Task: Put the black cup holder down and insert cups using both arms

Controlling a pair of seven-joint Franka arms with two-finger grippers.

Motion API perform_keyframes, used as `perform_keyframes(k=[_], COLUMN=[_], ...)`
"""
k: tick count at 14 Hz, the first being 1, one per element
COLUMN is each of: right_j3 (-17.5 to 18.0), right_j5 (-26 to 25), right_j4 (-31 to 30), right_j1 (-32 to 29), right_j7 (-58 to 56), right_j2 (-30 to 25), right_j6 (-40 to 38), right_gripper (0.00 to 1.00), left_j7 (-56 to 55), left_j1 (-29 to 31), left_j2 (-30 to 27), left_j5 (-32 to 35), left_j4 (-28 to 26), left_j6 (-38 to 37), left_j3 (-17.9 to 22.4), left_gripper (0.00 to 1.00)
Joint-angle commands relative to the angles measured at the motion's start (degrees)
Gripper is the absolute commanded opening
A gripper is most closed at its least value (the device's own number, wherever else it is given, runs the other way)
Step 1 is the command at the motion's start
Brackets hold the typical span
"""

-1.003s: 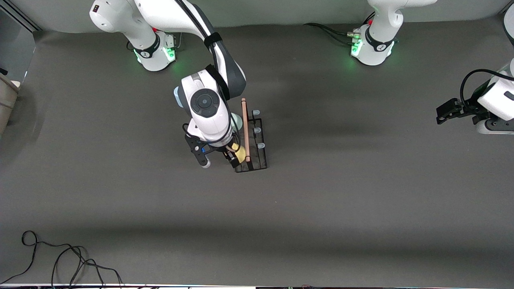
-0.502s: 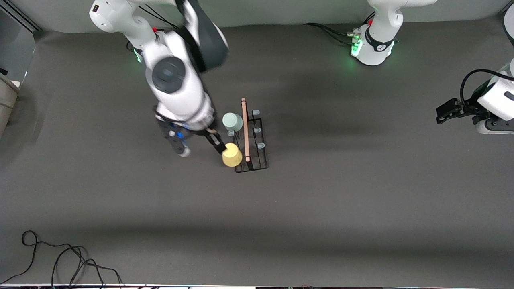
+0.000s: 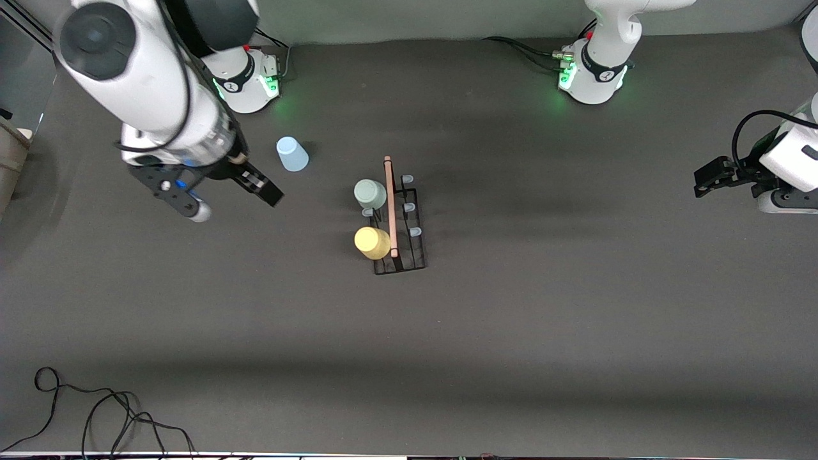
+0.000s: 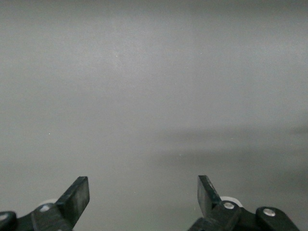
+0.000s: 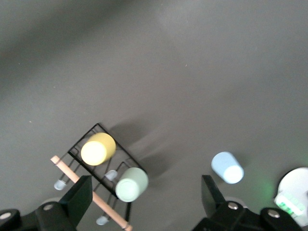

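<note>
A dark grey table (image 3: 511, 332) fills the scene, a pale wall (image 3: 415, 19) along its top edge, a black cable (image 3: 96, 409) at one lower corner.

Yellow cup (image 5: 98, 148) & mint cup (image 5: 131, 184) on black rack (image 5: 82, 144); blue cup (image 5: 227, 167) apart on table (image 5: 192, 72).

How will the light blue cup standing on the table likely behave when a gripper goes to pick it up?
The light blue cup looks thin, plain plastic, so probably light and apt to slide or tip if nudged. It stands upside down, wide rim on the table, which should steady it. Its smooth tapered wall may slip downward out of a pinch.
</note>
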Motion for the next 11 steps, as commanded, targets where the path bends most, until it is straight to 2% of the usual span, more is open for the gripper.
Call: perform_keyframes(k=[1, 5, 9, 11], right_j3=[3.10, 21.80, 32.98, 38.34], right_j5=[-5.40, -9.97, -10.60, -9.99], right_j4=[-3.79, -7.04, -7.58, -7.75], right_j1=[-5.28, -28.99, -47.80, -56.60], right_j7=[-10.05, -27.98, -46.69, -52.34], right_j2=[-6.17, -12.68, -13.92, -13.92], right_j6=[-0.07, 0.02, 0.55, 0.72], right_gripper=[1.00, 1.00, 1.00, 1.00], left_j7=[0.88, 0.79, 0.35, 0.00], left_j1=[-0.15, -0.24, -0.24, -0.33], left_j2=[-0.63, -0.45, -0.54, -0.54], left_j5=[-0.49, -0.49, -0.49, -0.40], left_j4=[-0.30, -0.30, -0.30, -0.56], left_j6=[-0.69, -0.51, -0.60, -0.60], left_j3=[0.26, 0.26, 0.17, 0.17], left_gripper=[1.00, 1.00, 1.00, 1.00])
